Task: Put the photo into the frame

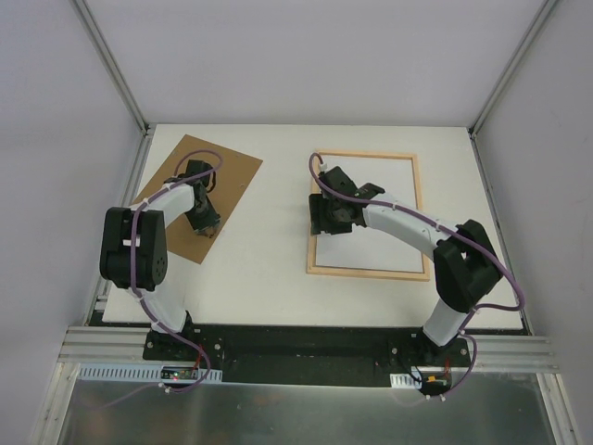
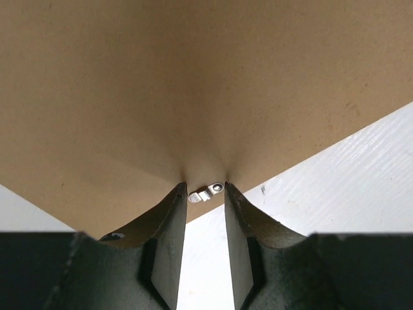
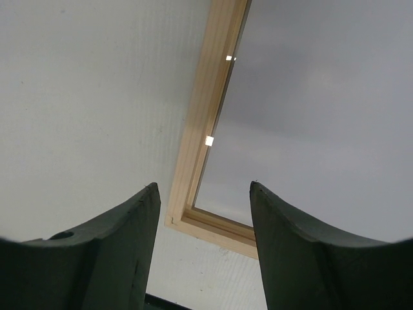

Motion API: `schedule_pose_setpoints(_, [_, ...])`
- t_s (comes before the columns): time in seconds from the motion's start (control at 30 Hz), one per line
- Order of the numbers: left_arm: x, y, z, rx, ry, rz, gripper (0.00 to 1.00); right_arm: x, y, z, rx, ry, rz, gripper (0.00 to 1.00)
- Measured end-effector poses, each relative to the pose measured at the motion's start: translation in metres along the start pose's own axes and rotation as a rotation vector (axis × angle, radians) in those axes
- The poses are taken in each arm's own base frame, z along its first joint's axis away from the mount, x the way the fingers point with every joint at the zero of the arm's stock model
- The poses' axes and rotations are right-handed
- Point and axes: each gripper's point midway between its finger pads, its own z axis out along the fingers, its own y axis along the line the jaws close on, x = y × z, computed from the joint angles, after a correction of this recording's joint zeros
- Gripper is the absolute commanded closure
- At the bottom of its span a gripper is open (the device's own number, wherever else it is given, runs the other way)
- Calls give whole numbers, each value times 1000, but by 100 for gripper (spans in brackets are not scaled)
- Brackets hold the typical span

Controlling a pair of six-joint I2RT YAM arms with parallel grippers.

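one frame [image 1: 371,271], one brown board [image 1: 227,171]. right claw [image 3: 203,186] gapes wide; left claw [image 2: 205,187] flanks the board's tab [image 2: 210,190], grip unclear.

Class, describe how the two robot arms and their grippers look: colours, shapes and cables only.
Both the left arm and right arm have smooth white links joined by bulky black joints, with a purple cable looped along each. The left gripper and right gripper each end in two dark wedge-shaped fingers tapering to the tips.
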Motion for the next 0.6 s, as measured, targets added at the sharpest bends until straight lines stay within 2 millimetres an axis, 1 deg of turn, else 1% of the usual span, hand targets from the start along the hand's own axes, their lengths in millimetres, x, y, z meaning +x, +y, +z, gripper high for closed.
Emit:
schedule_pose_setpoints(0.1, [-3,-1,3,9,7,-4,73,2,-1,1,2,3,-1,40])
schedule_pose_setpoints(0.27, [-3,-6,3,36,15,0,75,9,-5,4,10,18,-3,41])
schedule_pose_setpoints(0.43, [-1,-11,4,67,17,-2,77,9,-4,0,2,8,-5,41])
schedule_pose_setpoints(0.6, [1,-11,4,93,11,-22,80,11,-3,-1,-4,2,-8,41])
